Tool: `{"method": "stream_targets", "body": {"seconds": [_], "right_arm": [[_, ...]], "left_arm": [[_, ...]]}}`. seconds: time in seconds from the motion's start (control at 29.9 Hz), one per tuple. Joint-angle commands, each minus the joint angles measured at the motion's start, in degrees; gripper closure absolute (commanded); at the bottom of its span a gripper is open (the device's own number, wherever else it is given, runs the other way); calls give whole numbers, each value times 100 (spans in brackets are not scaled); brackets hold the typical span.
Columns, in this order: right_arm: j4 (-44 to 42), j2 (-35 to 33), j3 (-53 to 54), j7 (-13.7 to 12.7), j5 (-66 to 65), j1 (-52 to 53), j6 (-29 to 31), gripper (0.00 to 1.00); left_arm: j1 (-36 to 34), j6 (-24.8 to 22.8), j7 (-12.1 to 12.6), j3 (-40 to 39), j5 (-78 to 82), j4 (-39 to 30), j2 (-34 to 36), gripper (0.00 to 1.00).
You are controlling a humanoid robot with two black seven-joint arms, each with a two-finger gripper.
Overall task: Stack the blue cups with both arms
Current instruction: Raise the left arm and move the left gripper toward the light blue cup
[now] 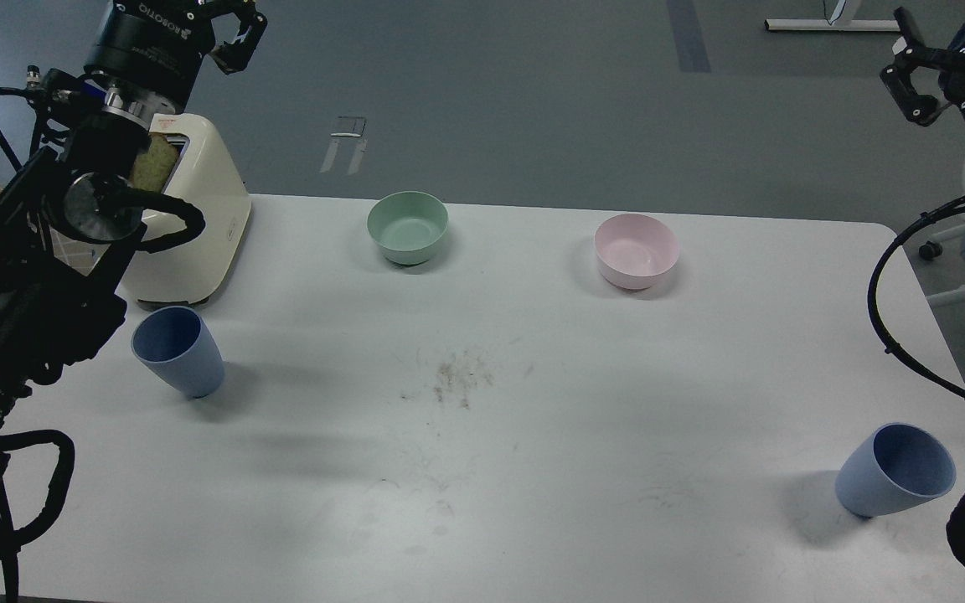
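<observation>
Two dusty-blue cups stand upright on the white table (pixel 533 435). One blue cup (pixel 178 350) is at the left, just in front of the toaster. The other blue cup (pixel 895 471) is at the front right, near the table's edge. My left gripper (pixel 223 21) is high at the top left, above the toaster and far from the left cup, with its fingers spread and empty. My right gripper (pixel 939 46) is high at the top right, beyond the table, also spread and empty; part of it is cut off by the view's edge.
A cream toaster (pixel 193 226) with a slice of bread in it stands at the back left. A mint-green bowl (pixel 408 226) and a pale pink bowl (pixel 637 249) stand along the back. Scuff marks lie mid-table. My right arm's cable (pixel 893 335) loops over the right edge.
</observation>
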Motion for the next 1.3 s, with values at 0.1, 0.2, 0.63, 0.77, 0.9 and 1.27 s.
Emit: {"method": "stream_targets", "body": {"seconds": [0.1,0.2,0.63,0.77,0.9,1.27], "right_arm": [[49,-23,-43,4,10,-100,0,0],[49,-31,-52,-5,10,-144,0,0],[-12,-58,-245,4,-51,-197,0,0],[-21,-58,-281,4,-104,-206,0,0],[14,-58,-263,30,-87,-206,0,0],[23,-234,-175,56,-43,-293,0,0]], "left_arm": [[-2,-27,0,1,-6,36,19,2],[6,-27,0,1,3,36,19,2],[50,0,651,80,21,36,-16,2],[59,0,660,80,21,36,-16,2],[94,17,625,106,30,-25,10,2],[1025,123,598,466,1327,-1983,1590,6]]}}
